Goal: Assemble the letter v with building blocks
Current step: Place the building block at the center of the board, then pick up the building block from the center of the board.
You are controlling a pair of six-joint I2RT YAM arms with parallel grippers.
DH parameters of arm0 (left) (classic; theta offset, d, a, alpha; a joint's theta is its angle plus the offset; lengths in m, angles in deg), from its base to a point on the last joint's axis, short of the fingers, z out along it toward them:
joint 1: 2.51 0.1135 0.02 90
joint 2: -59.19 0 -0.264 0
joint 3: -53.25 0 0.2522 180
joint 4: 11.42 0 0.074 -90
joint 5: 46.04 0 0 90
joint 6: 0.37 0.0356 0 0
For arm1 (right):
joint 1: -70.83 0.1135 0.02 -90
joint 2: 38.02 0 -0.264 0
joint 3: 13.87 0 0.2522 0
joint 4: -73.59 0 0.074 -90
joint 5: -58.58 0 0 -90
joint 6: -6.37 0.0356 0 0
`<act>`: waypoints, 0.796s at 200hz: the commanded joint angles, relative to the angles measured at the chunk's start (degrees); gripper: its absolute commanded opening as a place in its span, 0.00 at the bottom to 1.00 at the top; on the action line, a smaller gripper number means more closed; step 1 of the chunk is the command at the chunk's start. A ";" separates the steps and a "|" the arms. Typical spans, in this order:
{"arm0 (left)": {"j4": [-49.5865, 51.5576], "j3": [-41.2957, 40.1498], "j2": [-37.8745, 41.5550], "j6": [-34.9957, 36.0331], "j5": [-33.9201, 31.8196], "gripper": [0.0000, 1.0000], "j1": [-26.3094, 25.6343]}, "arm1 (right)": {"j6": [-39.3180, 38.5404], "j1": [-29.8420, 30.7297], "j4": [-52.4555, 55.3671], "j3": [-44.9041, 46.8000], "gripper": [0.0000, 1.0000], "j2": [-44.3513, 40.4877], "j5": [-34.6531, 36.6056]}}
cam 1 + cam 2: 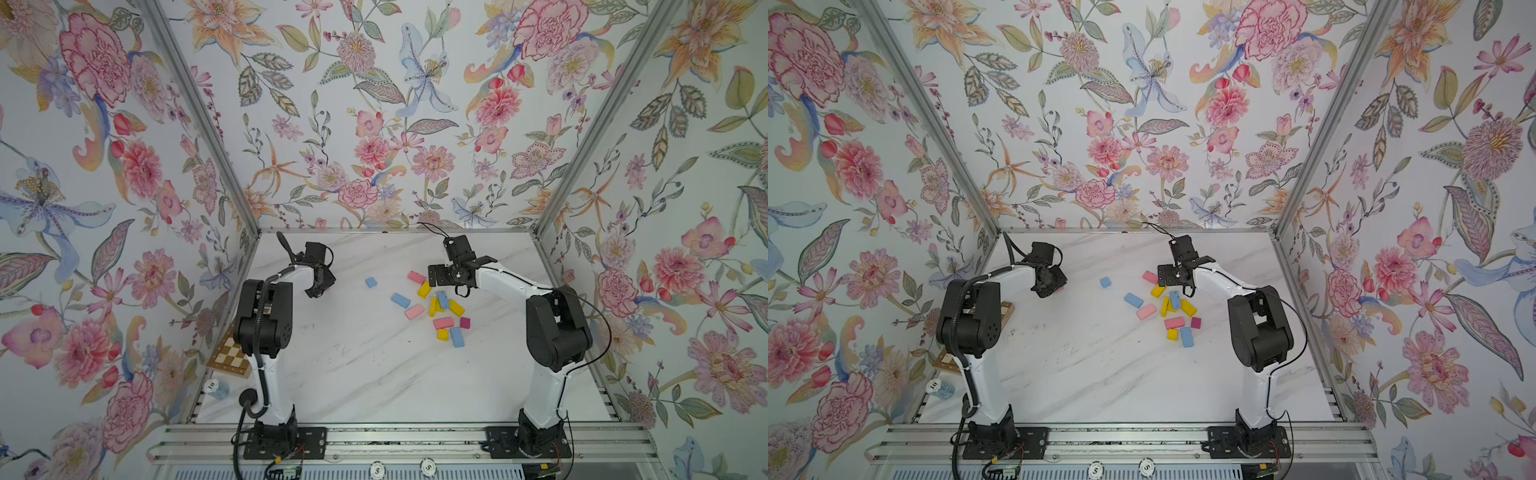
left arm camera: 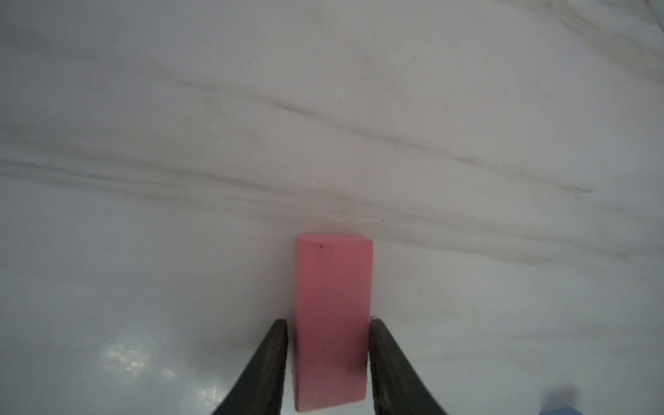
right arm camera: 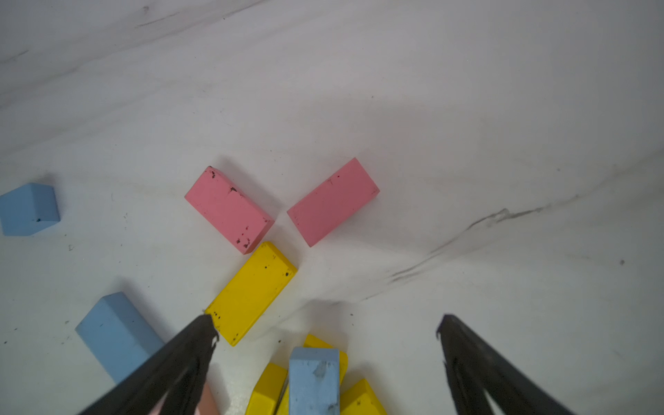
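Near the desk's (image 1: 353,374) left edge the left gripper (image 2: 328,323) flanks a pink block (image 2: 332,280) lying flat, pinch uncertain, hidden in both top views; right of centre the right gripper (image 3: 327,319) hangs spread wide over scattered building blocks (image 1: 440,307).

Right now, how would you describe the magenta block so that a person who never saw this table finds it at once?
On the white marble table, find the heap of pastel blocks near the right arm. At the heap's edge toward that arm lies the magenta block, beside a pink oblong. It alone is dark magenta, and small and square.
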 commanded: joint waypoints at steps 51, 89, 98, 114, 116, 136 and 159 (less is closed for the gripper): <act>8.36 6.72 10.54 3.86 0.02 0.68 -0.35 | -6.03 -0.33 2.19 -6.39 0.99 2.70 -4.14; 9.22 4.06 19.18 5.33 -0.79 0.88 -0.70 | -8.63 -0.82 3.99 -12.30 0.90 8.46 -5.76; 8.18 2.11 21.54 5.16 -0.13 0.93 -0.79 | -9.01 -0.74 4.83 -14.17 0.89 10.15 -6.33; 6.52 -1.84 25.76 5.02 0.28 0.99 -1.32 | -9.98 -0.55 5.92 -17.24 0.84 12.98 -8.51; 6.33 -2.37 26.03 5.06 0.19 0.99 -1.39 | -10.05 -0.48 6.08 -17.67 0.84 13.35 -8.69; 4.31 -7.12 31.64 6.35 -1.19 0.99 -3.02 | -12.47 0.83 7.29 -20.71 0.81 16.33 -8.61; 2.61 -12.06 35.04 8.95 -3.07 0.99 -4.86 | -14.56 2.38 7.40 -22.56 0.81 18.75 -8.04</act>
